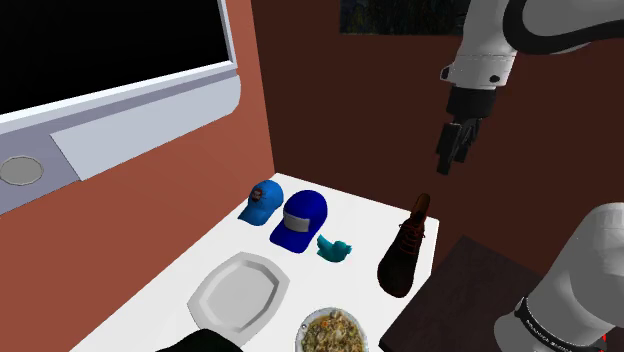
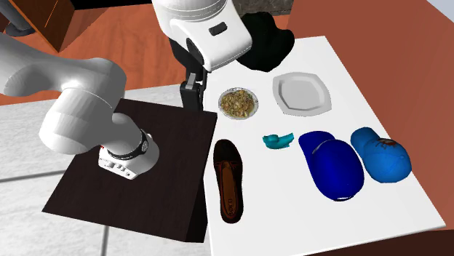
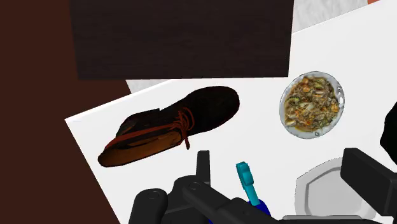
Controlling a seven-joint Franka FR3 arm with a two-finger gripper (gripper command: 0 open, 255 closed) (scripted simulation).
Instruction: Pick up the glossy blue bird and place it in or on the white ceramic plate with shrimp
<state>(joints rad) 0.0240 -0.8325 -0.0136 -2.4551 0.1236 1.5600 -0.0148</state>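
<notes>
While the gripper (image 1: 446,166) hangs high, pointing down, fingers apart and empty, the teal bird (image 2: 277,140) lies lengthwise between brown shoe (image 2: 228,178) and blue cap (image 2: 332,167).

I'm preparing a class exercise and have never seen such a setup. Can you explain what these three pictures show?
A white robot arm carries a black two-fingered end effector, seen once from beside its stand, once from another side, once from a camera on the hand. It hangs open, high up by a white table, holding nothing. On the table lie a small glossy teal-blue bird figure, a brown lace-up shoe, a dark blue cap, a lighter blue cap, an empty white angular plate and a round white plate of mixed food.
</notes>
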